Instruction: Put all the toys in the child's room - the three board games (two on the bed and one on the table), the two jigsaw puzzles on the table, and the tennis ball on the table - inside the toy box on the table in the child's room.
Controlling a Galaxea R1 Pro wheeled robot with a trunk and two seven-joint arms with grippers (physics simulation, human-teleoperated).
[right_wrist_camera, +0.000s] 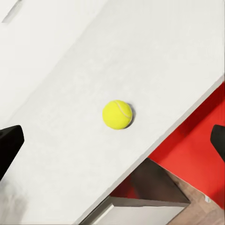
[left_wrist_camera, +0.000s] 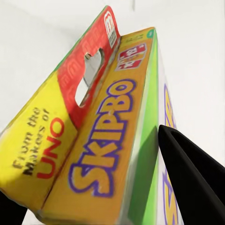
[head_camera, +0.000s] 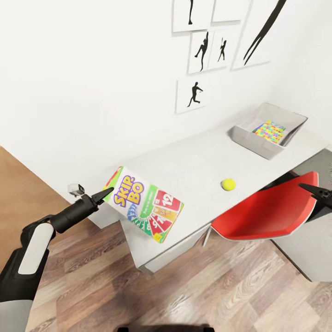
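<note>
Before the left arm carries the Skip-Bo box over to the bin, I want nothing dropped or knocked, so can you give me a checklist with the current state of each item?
1. Left pincer closed on the Skip-Bo box: ok; its fingers sit either side of the box edge in the left wrist view.
2. Grip firm enough for the carry: cannot tell; it holds only one corner.
3. Toy box has room: ok; only two colourful jigsaw puzzles lie in it.
4. Tennis ball out of the way: not ok; it sits on the table between box and bin.
5. Right pincer free: ok; open, above the ball.
</note>
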